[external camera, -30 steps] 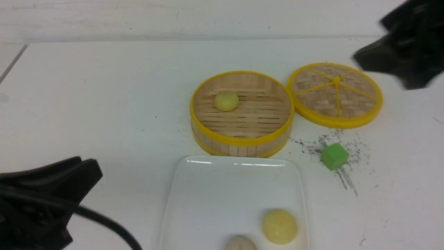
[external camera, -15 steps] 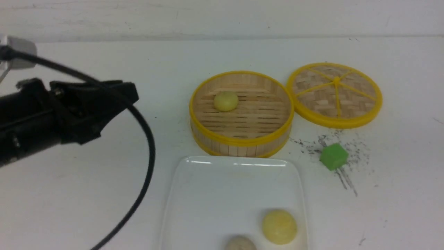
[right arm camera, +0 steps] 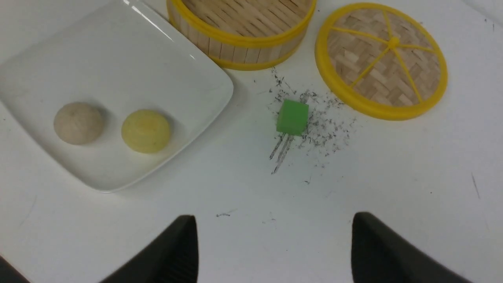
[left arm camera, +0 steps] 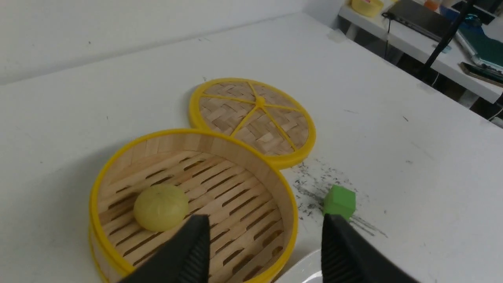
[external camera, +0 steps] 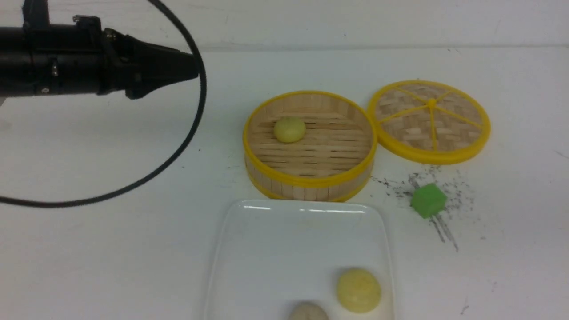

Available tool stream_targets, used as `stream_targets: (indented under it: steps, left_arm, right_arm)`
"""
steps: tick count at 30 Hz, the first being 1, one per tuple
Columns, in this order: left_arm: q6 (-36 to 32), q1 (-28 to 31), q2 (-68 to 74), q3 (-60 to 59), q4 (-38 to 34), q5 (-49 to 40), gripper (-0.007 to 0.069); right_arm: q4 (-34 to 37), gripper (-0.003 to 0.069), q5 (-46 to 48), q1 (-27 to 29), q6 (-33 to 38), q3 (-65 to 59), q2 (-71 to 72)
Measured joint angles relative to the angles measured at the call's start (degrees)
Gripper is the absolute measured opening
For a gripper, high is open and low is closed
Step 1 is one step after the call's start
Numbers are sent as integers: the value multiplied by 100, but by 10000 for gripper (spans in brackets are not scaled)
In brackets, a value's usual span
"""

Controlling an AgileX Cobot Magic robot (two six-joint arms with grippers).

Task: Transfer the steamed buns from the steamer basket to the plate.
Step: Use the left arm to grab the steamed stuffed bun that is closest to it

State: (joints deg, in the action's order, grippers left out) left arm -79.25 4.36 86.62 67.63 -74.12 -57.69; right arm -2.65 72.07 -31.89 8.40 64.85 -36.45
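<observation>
Looks like a lab: scuffed white worktable [left arm camera: 393,129]; side bench [left arm camera: 444,59] cluttered with electronics [left arm camera: 422,17].

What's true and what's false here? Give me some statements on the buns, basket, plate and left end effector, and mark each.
A yellow bun lies in the basket. True.
The plate holds three buns. False: two, a yellow one and a greyish one.
The cube sits on the plate. False: it is on the table.
The lid lies beside the basket. True.
The left end effector grips a bun. False: it is open and empty.
</observation>
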Motion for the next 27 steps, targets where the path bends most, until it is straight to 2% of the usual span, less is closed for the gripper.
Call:
stream_targets:
  steps: [6, 8, 11, 20, 27]
  left_arm:
    - [248, -685, 767, 705, 763, 277, 409]
    - [444, -1093, 1194, 1047, 1089, 637, 409]
    - [684, -1373, 1552, 1341, 1398, 1081, 409]
    - [1226, -1485, 2499, 1868, 2081, 1732, 409]
    - [1256, -1485, 3242, 2529, 2149, 1660, 409]
  right_arm:
    - [17, 512, 0, 0, 0, 0, 0]
    - [36, 512, 0, 0, 0, 0, 0]
    - [105, 512, 0, 0, 0, 0, 0]
    - [176, 512, 0, 0, 0, 0, 2]
    - [176, 512, 0, 0, 75, 0, 2]
